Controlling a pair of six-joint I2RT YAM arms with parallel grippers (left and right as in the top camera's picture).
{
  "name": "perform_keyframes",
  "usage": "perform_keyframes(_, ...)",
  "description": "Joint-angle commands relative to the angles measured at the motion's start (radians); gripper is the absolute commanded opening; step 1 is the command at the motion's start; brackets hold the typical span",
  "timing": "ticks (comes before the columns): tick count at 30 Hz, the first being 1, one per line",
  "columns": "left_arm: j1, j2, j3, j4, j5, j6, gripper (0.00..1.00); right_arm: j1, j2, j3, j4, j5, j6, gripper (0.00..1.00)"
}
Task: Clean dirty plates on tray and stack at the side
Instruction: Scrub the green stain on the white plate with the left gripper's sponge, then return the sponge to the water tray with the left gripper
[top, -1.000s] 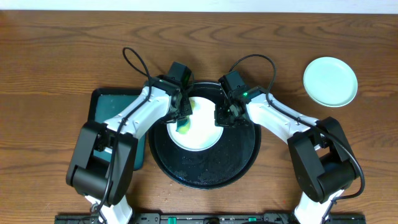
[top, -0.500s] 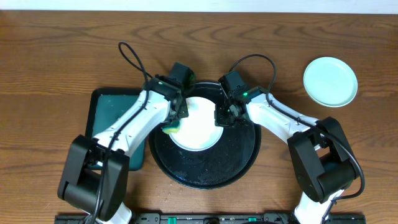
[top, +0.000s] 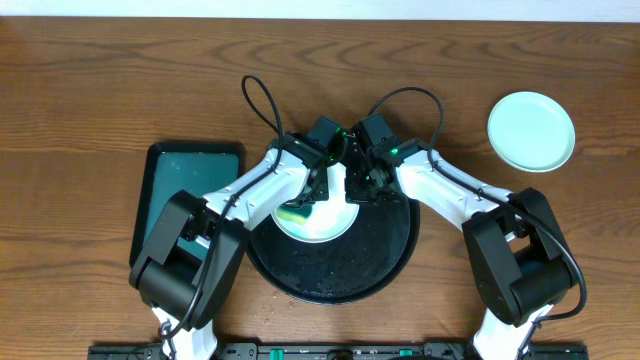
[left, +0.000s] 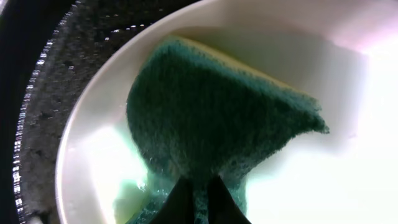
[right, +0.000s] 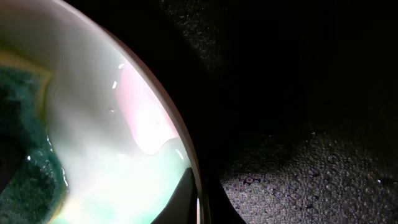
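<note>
Scrub step: small white round plate (top: 328, 228) lies inside glossy black round tray (top: 400, 262).
Left gripper (left: 198, 198) pinches green scouring sponge (left: 211, 118), plate directly beneath; right gripper (right: 200, 199) clamps its far-right rim.

No writing, label, brand mark or number can be read anywhere: not on the large round glossy black tray (top: 385, 255), the small round white plate (top: 335, 222) on it, the green scouring sponge (left: 217, 118) (seen closest of all), or the wooden counter (top: 100, 90).
</note>
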Motion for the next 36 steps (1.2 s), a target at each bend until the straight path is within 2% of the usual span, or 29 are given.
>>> perform_keyframes(1,-0.008,0.108,-0.001,0.125,0.278,0.003,0.07,0.006,0.058,-0.022,-0.019,0.039,-0.008,0.01)
perform_keyframes(6,-0.006,0.108,-0.001,0.247,0.482,0.011,0.07,0.006,0.058,-0.022,-0.021,0.039,-0.008,0.01)
perform_keyframes(10,-0.006,0.108,-0.001,0.299,0.584,0.010,0.07,0.006,0.058,-0.022,-0.021,0.039,-0.015,0.01)
perform_keyframes(19,0.034,0.065,0.000,0.231,0.585,0.031,0.07,0.006,0.058,-0.022,-0.021,0.039,-0.015,0.01)
perform_keyframes(20,0.042,0.049,0.000,0.210,0.567,0.034,0.07,0.006,0.058,-0.022,-0.020,0.039,-0.015,0.01)
perform_keyframes(29,0.148,-0.286,0.000,-0.133,0.058,0.079,0.07,0.006,0.058,-0.022,-0.010,0.039,-0.019,0.01)
perform_keyframes(32,0.204,-0.341,0.000,-0.172,-0.022,0.079,0.08,0.006,0.058,-0.022,-0.005,0.038,-0.019,0.01)
perform_keyframes(36,0.319,-0.349,-0.001,-0.203,-0.021,0.087,0.07,0.006,0.058,-0.022,-0.005,0.038,-0.019,0.01)
